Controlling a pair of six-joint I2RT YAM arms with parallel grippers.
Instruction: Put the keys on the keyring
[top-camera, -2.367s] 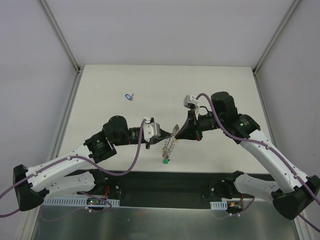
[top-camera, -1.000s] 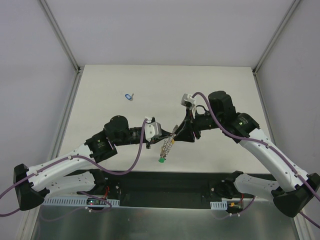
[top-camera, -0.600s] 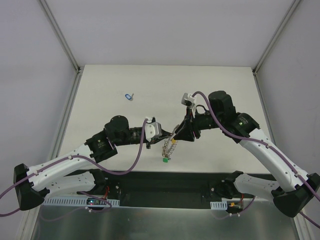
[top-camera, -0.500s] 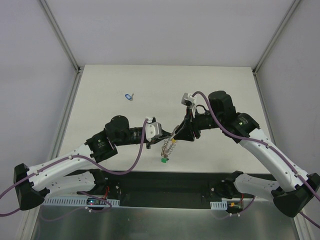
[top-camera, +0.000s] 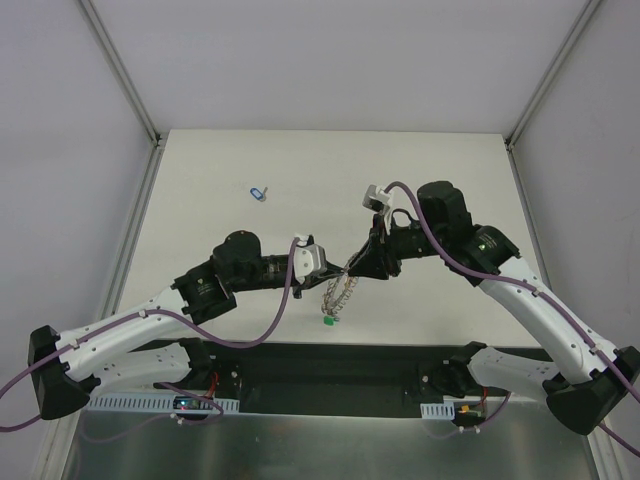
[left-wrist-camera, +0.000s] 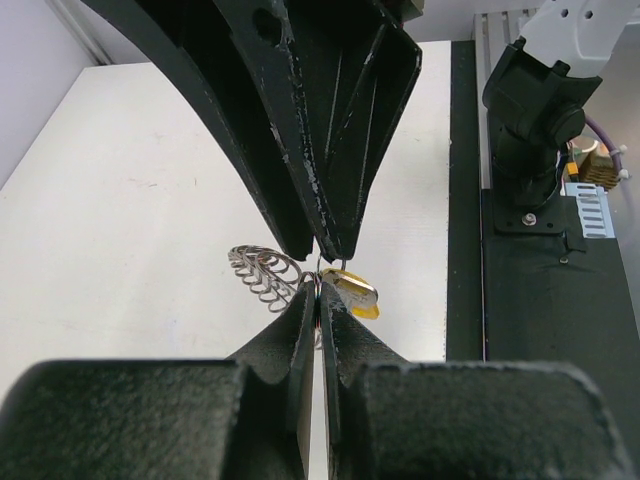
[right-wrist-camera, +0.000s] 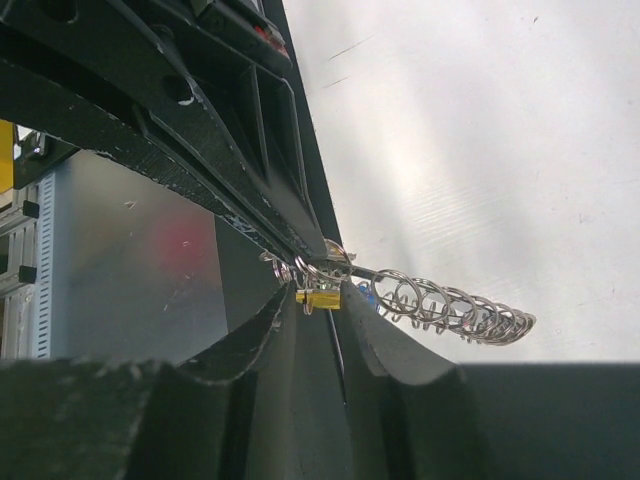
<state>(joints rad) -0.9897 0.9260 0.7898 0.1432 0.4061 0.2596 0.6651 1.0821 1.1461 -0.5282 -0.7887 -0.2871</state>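
The keyring hangs between both grippers above the table's near edge, its silvery wire loops fanning out. A green-tagged key dangles from its low end. My left gripper is shut on the ring's edge, beside the loops. My right gripper meets it tip to tip and is slightly open at a yellow-tagged key, which also shows in the left wrist view just under the right fingers. A blue-tagged key lies alone on the table, far left of the grippers.
The white table is walled by white panels with metal rails at left and right. A black base strip with the arm mounts runs along the near edge.
The right jaws have opened slightly at the yellow-tagged key. The left gripper has shifted slightly right with the ring, and the hanging loops have swung a little.
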